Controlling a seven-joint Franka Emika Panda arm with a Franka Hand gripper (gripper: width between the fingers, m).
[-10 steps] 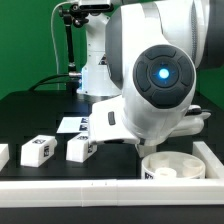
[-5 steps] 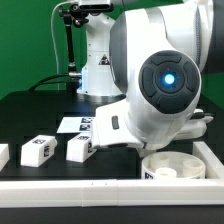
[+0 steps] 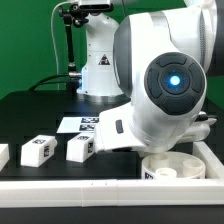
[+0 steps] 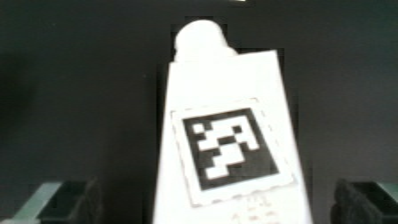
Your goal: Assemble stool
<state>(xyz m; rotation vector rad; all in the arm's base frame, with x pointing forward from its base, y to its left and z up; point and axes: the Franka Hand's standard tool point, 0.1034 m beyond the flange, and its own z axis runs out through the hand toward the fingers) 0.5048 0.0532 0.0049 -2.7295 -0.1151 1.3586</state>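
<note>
Tool (image 4: 210, 208): open, jaws set wide, nothing gripped; dark fingertips (image 4: 50, 200) are seen on either flank in the wrist view. In the exterior view it is hidden behind the arm (image 3: 165, 85).
Item beneath tool: one white leg (image 4: 217, 120), tag (image 4: 228, 148) on its upper face, seemingly laid flat on the dark surface (image 4: 71, 100); rounded peg end (image 4: 201, 38) is pointed away from the camera.
Governing relation: the leg is centred in the gap between the jaws. Its long axis is set across the closing line, so its long sides are faced by the pads. No contact is seen.
Seat disc (image 3: 178, 168): at the exterior view's right, beside the front rail (image 3: 90, 188), partly covered by the arm.
Spare legs: left leg (image 3: 38, 150) and middle leg (image 3: 82, 148), at the exterior view's left, well apart from the seat disc.
Step judged: closing on the leg.
</note>
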